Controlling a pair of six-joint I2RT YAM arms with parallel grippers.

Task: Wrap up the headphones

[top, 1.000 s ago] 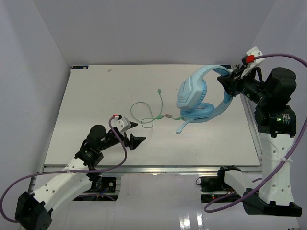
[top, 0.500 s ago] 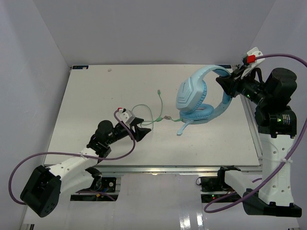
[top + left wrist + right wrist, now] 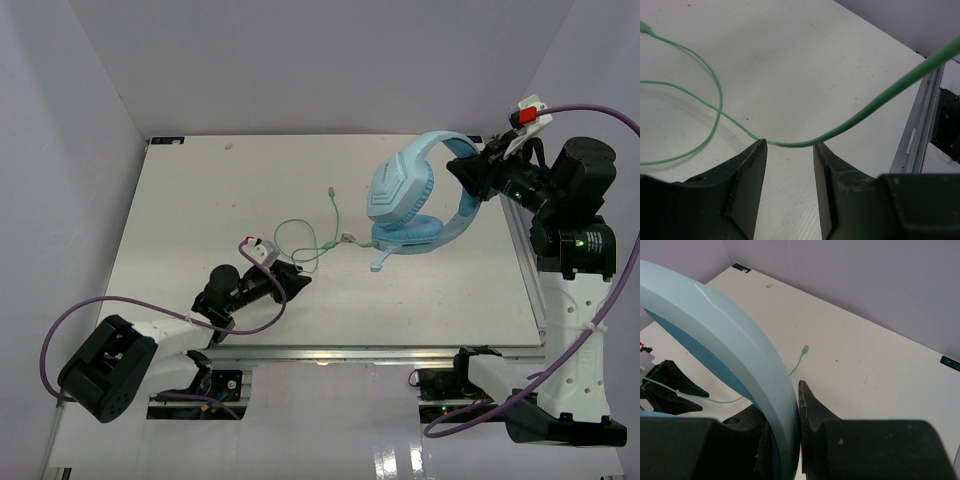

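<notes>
No legible text. Small black sticker (image 3: 741, 267) on the table (image 3: 865, 355) corner, far ahead-left of the right gripper (image 3: 789, 402): print too small to read.

Top view: we look down on bench (image 3: 200, 200) from above its 6 o'clock edge. Left wrist view: close over left tool (image 3: 789, 146), skimming bench. Right wrist view: close behind headphones (image 3: 730, 340), facing 10 o'clock. All share cable (image 3: 890, 90).

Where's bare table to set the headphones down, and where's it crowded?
Free: far-left of the table, bordered by its back edge and the cable loop; the near-right strip between headphones and front edge. Crowded: the middle, where cable runs from left gripper to earcups.
</notes>
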